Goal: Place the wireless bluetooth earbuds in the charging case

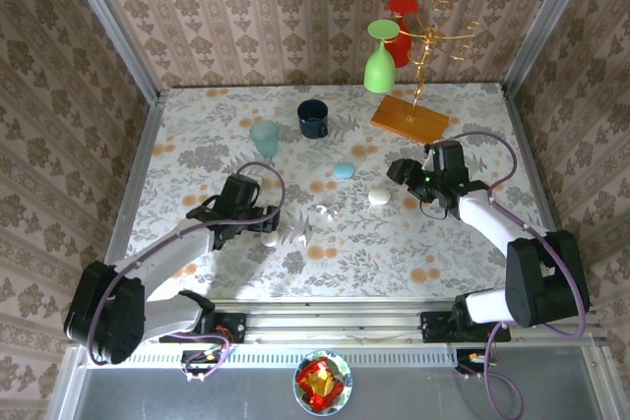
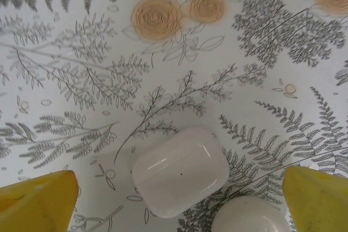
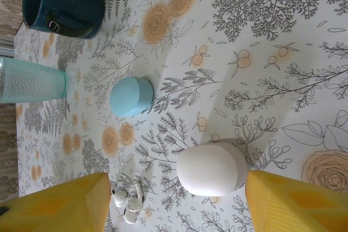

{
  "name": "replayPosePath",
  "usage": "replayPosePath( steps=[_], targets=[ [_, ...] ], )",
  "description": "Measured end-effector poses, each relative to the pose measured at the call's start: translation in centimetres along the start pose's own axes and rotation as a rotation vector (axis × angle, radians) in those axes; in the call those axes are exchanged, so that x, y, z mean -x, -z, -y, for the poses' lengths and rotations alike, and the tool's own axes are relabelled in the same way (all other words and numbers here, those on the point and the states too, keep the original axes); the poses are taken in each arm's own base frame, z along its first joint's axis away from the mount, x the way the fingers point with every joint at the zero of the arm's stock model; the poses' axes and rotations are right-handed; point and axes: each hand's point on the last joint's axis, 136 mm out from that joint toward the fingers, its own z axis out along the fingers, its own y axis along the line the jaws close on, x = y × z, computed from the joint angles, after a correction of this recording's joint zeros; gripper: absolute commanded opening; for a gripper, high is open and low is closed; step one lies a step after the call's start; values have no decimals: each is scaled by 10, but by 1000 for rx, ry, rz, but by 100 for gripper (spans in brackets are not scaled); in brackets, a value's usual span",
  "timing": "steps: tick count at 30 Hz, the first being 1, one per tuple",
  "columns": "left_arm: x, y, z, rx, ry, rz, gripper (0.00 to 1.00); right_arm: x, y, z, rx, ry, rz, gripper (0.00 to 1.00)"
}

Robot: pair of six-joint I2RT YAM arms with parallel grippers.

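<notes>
On the floral tabletop [image 1: 197,154], seen from overhead, the earbuds [image 1: 324,211] lay loose near the centre. They sat between the left gripper [image 1: 264,226], poised beside a squarish white case [image 1: 270,239], and the right gripper [image 1: 399,172], near a white pebble case [image 1: 379,198]. A pale blue case [image 1: 344,171], a teal tumbler [image 1: 264,137] and a dark mug [image 1: 313,118] stood farther back.

Left wrist view: the yellow fingers [image 2: 35,202] were spread wide. The squarish white case lay closed between them, untouched, and nothing was held.

Right wrist view: the fingers [image 3: 60,205] stood apart on either side of the white pebble case, gripping nothing. The earbuds lay on the cloth just beside that case, close to one finger.
</notes>
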Motion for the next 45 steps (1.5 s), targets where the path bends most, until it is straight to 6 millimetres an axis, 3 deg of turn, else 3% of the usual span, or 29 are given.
replayPosePath(
  steps=[3, 12, 21, 33, 38, 45],
  targets=[
    [-7, -2, 7, -35, 17, -45, 85, -2, 0, 3, -12, 3, -3, 68],
    [-40, -9, 38, -115, 43, -197, 84, -3, -1, 5, -15, 2, -6, 67],
    [-60, -23, 42, -91, 78, -292, 72, -4, -3, 7, -19, -1, -12, 67],
    [-56, -25, 41, -77, 101, -272, 43, -6, -3, 8, -21, -1, -14, 67],
    [-49, -20, 42, -88, 127, -242, 42, -6, 0, 6, -16, 2, -8, 68],
    [-11, 12, 48, -172, 236, -32, 39, -6, 14, -7, 24, 64, 23, 69]
  ],
)
